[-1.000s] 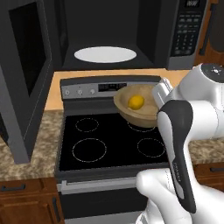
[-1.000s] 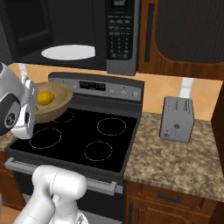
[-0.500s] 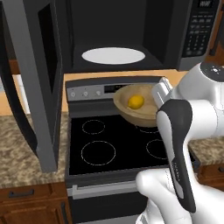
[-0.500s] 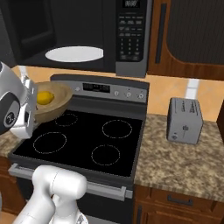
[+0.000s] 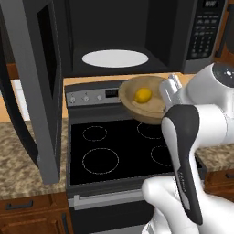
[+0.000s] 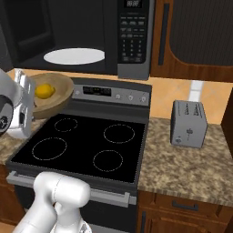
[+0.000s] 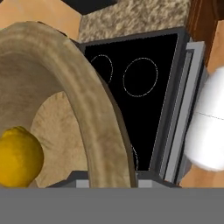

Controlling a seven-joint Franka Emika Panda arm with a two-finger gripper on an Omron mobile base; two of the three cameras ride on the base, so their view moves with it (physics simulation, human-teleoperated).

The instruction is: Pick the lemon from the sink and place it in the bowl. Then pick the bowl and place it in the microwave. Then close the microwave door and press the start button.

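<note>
My gripper [image 5: 167,91] is shut on the right rim of the tan wooden bowl [image 5: 137,114], holding it above the back of the stove, in front of and below the open microwave [image 5: 203,36]. The yellow lemon [image 5: 143,95] lies inside the bowl. From the right, the bowl [image 6: 57,96] with the lemon [image 6: 44,91] hangs at the left, the gripper [image 6: 25,93] on its near edge. In the hand view the thick bowl rim [image 7: 87,109] runs down between the fingertips, with the lemon [image 7: 17,157] at lower left. The microwave door [image 5: 36,82] stands swung open at the left. The sink is out of view.
The white turntable plate [image 5: 115,58] lies in the microwave cavity. Below is the black cooktop [image 5: 119,151] with its control panel. A grey toaster [image 6: 188,124] stands on the granite counter [image 6: 195,168] to the right; more granite counter [image 5: 23,164] lies left of the stove.
The whole picture has shifted slightly: the base has moved, and the microwave and its open door look about the same size as before. The bowl with the lemon stays in the same grip.
</note>
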